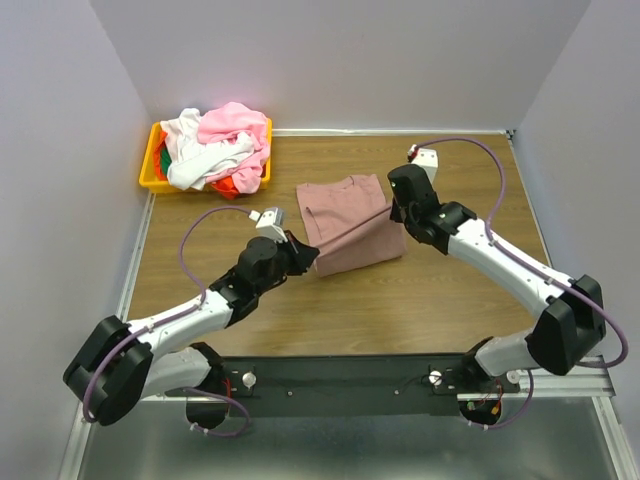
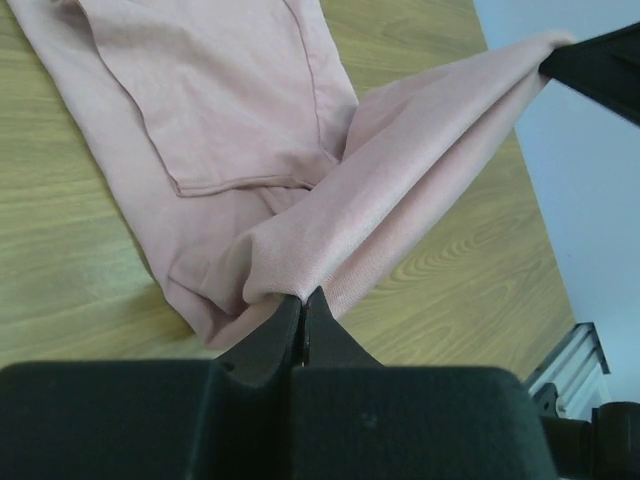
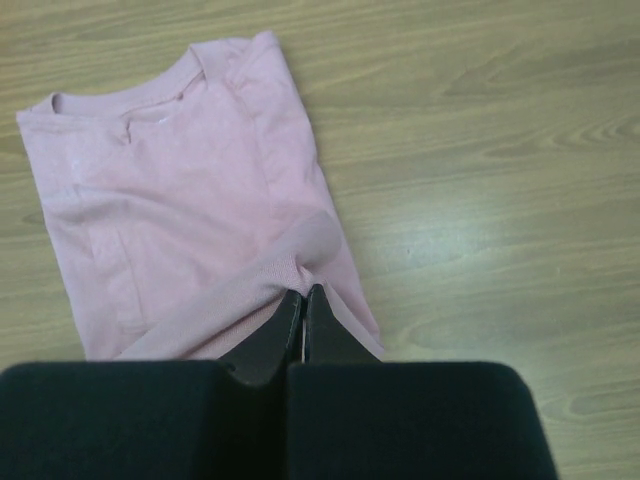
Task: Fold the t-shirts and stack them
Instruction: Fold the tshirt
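A dusty mauve-pink t-shirt (image 1: 345,205) lies partly folded on the wooden table, collar toward the back. My left gripper (image 1: 306,256) is shut on its near left corner (image 2: 290,265). My right gripper (image 1: 396,210) is shut on its near right corner (image 3: 300,262). The hem edge is pulled taut between the two grippers and lifted off the table. In the left wrist view the right gripper's fingertips (image 2: 590,65) show at the far end of the stretched edge. Several other t-shirts (image 1: 215,145), light pink, white, red-orange and green, are heaped in the bin.
A yellow plastic bin (image 1: 152,172) stands at the back left corner of the table (image 1: 440,300). Grey walls close in the left, back and right sides. A metal rail (image 1: 340,375) carrying the arm bases runs along the near edge.
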Robot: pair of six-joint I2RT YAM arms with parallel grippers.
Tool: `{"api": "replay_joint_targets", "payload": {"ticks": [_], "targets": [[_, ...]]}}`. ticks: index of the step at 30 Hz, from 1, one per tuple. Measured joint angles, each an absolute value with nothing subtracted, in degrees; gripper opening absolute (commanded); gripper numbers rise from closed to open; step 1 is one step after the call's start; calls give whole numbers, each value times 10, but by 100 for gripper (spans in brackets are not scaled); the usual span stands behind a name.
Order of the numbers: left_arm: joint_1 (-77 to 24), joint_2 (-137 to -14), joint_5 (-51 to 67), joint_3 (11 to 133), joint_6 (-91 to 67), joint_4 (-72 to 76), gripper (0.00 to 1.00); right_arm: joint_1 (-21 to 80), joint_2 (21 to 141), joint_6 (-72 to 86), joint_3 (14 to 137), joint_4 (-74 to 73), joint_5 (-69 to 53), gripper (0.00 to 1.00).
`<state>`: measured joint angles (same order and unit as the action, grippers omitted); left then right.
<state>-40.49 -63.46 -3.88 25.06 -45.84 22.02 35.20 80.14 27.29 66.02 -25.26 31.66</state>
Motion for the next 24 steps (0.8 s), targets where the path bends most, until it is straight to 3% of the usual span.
{"api": "replay_joint_targets", "payload": {"ticks": [24], "targets": [[-208, -945, 145, 459, -389, 323, 0, 269, 1115, 202, 940, -213, 312, 0]]}}
